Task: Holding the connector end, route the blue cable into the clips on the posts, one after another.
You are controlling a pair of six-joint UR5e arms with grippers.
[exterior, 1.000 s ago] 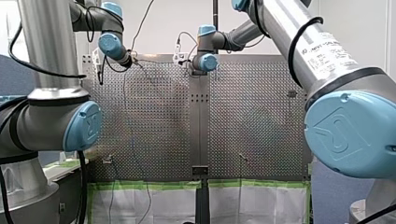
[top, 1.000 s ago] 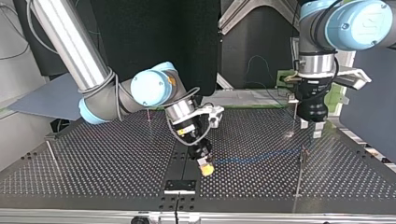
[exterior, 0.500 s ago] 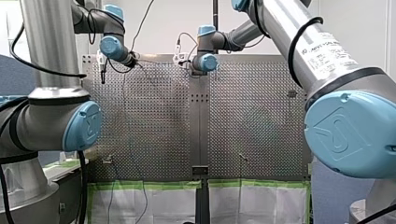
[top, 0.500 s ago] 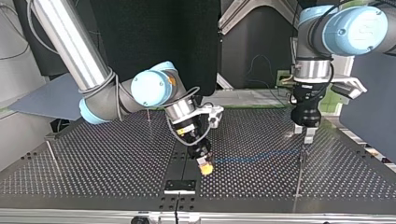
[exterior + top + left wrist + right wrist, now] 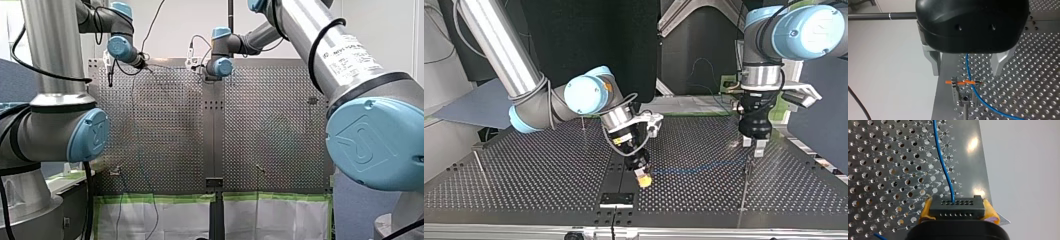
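Dipping lower over clip [image 5: 955, 88], L fingers [image 5: 759, 148].

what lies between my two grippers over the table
In the top view, the blue cable runs over bare perforated table from the connector in my right gripper toward my left gripper.

Two grippers: my left gripper [image 5: 753, 147] and my right gripper [image 5: 644, 180]; one blue cable [image 5: 944, 167]; one connector [image 5: 956, 207]; one clip [image 5: 965, 86].

Perf. table [image 5: 968, 165] edge reads W, X, Y, Z, maybe AA.
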